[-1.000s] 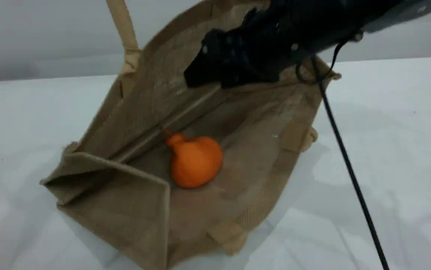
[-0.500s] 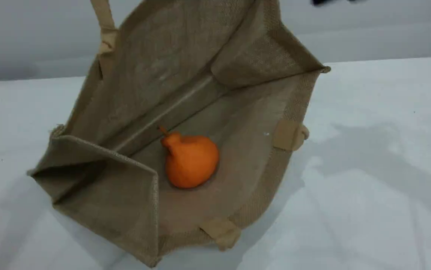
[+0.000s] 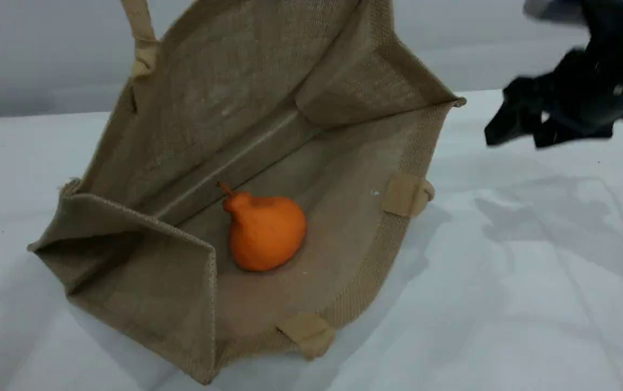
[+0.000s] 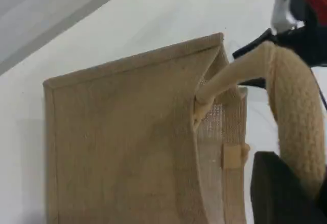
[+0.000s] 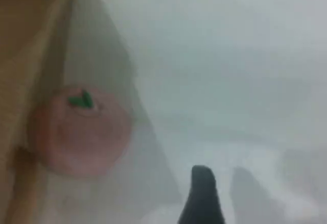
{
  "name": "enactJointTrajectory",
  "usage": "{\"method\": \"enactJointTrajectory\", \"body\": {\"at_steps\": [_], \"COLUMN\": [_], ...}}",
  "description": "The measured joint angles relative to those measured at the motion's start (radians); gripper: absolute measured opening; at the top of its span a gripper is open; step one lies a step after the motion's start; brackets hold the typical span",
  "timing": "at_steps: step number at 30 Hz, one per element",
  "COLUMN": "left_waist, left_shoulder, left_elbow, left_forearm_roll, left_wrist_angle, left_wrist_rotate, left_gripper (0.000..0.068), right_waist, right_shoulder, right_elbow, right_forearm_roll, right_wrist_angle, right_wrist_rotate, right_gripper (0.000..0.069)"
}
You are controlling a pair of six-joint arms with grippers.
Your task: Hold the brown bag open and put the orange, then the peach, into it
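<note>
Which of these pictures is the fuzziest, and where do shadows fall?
Right wrist view: the haziest, the peach a soft pink blur. Scene view: bag and orange sharp, the right gripper smeared by motion, soft grey shadows on the table beneath it. Left wrist view: fairly clear, evenly lit.

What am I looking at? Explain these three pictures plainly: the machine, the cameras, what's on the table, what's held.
It is a robot with two arms, each ending in a pincer. The wide picture looks down across the white table; the other two come from wrist cameras. The left pincer is shut on the handle of the brown bag, holding it open. The orange lies inside. The right pincer is open, holding nothing. Its camera shows the peach, blurred, on the table.
</note>
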Motion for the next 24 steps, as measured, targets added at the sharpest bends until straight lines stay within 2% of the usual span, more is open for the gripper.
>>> {"method": "enactJointTrajectory", "body": {"at_steps": [3, 6, 12, 19, 24], "left_waist": [-0.001, -0.001, -0.001, -0.001, -0.001], "left_shoulder": [0.000, 0.000, 0.000, 0.000, 0.000], "left_elbow": [0.000, 0.000, 0.000, 0.000, 0.000], "left_forearm_roll": [-0.005, -0.044, -0.071, -0.071, -0.071], "left_wrist_angle": [0.000, 0.000, 0.000, -0.002, -0.002], "left_wrist_rotate": [0.001, 0.000, -0.017, -0.029, -0.050], "left_gripper": [0.0078, 0.0078, 0.0078, 0.0078, 0.0078], "right_waist": [0.001, 0.004, 0.070, 0.189, 0.265], "right_shoulder": [0.040, 0.061, 0.109, 0.114, 0.114], "right_elbow": [0.000, -0.001, -0.047, -0.073, -0.093], "right_forearm_roll": [0.110, 0.191, 0.205, 0.204, 0.203], "right_wrist_angle": [0.067, 0.119, 0.135, 0.078, -0.054], "right_wrist_rotate": [-0.079, -0.094, -0.094, -0.093, -0.093], "right_gripper": [0.0488, 0.0488, 0.0488, 0.0488, 0.0488]}}
